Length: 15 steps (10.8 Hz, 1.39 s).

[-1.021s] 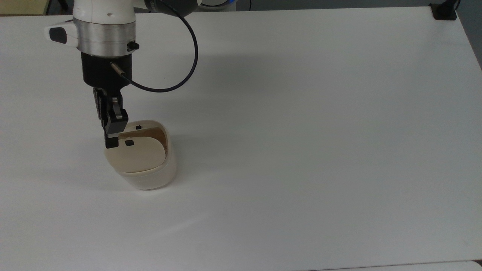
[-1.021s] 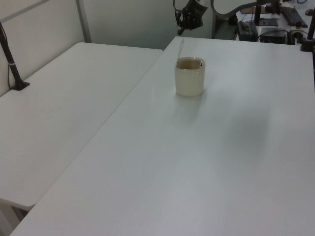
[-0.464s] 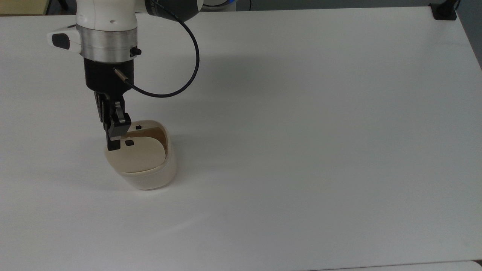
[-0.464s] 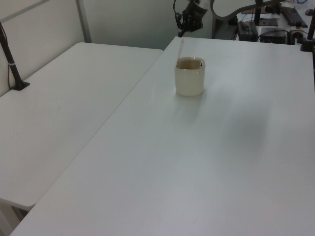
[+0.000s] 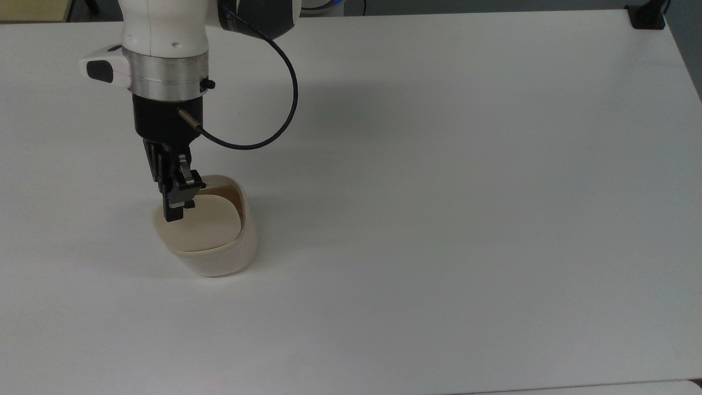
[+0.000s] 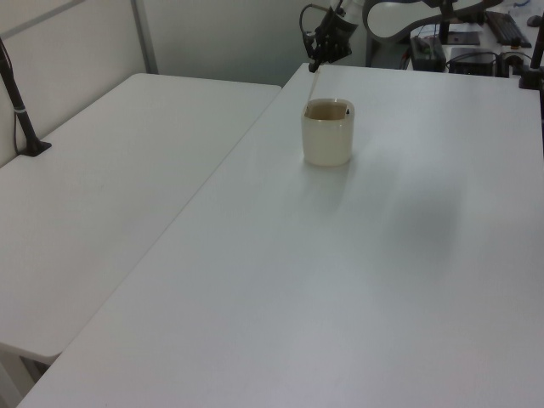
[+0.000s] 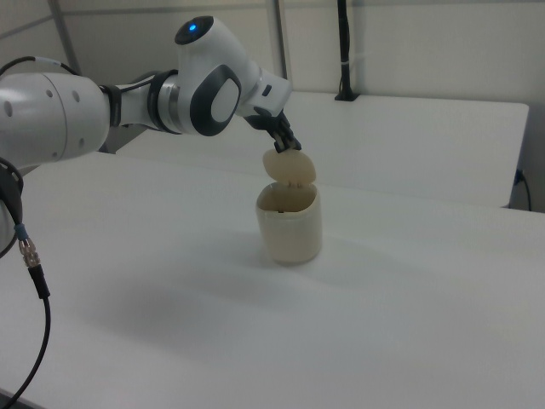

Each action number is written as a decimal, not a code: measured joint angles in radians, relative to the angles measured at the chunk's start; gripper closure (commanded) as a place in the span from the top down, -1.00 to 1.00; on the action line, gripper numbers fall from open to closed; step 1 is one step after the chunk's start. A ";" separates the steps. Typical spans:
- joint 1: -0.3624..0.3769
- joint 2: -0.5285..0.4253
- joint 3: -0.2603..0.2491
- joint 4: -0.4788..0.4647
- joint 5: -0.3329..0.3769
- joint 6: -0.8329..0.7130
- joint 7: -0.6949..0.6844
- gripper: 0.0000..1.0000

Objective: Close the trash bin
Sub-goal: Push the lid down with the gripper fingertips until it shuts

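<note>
The trash bin (image 5: pixel 219 258) is a cream-beige tub at the top view's left, with its brown inside showing behind the lid. Its flat lid (image 5: pixel 205 225) stands raised on its hinge. In the left view the trash bin (image 6: pixel 328 134) has the lid (image 6: pixel 312 85) edge-on and nearly upright. In the right view the lid (image 7: pixel 291 169) rises above the trash bin (image 7: pixel 289 226). My gripper (image 5: pixel 176 213) is shut, holds nothing, and sits at the lid's upper edge. The gripper (image 7: pixel 288 146) looks to be touching that edge in the right view, and the gripper (image 6: pixel 316 61) hangs just above the lid in the left view.
A black cable (image 5: pixel 285 109) loops off the wrist to the top view's right. A black clamp (image 5: pixel 647 16) sits on the table's far right corner. A second white table (image 6: pixel 102 187) with a black post (image 6: pixel 21 110) adjoins on the left view's left.
My gripper has come down and shifted to the top view's right, onto the lid's upper edge, and now covers the black latch. The lid has tipped slightly toward closing.
</note>
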 measured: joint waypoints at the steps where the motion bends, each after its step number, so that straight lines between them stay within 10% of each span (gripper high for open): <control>1: 0.000 -0.001 0.001 -0.007 0.000 0.000 -0.018 -1.00; 15: 0.001 -0.043 0.022 -0.180 -0.003 -0.081 -0.288 -1.00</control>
